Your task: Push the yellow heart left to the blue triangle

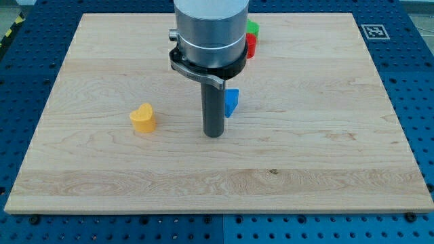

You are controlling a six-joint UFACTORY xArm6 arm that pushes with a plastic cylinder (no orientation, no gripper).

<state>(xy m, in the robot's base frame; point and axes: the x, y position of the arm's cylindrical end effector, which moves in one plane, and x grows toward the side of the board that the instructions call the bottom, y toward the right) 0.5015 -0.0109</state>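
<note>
Single camera, raised at bench front edge, looks down obliquely across whole board; arm housing nearest top.

A pale wooden board with visible grain and a smooth, matt finish lies on a blue perforated metal table. The yellow heart, blue triangle, red block and green block look like smooth, slightly glossy plastic. The dark rod is matt, down to my tip. Above it sits a brushed, silvery metal cylinder.
</note>
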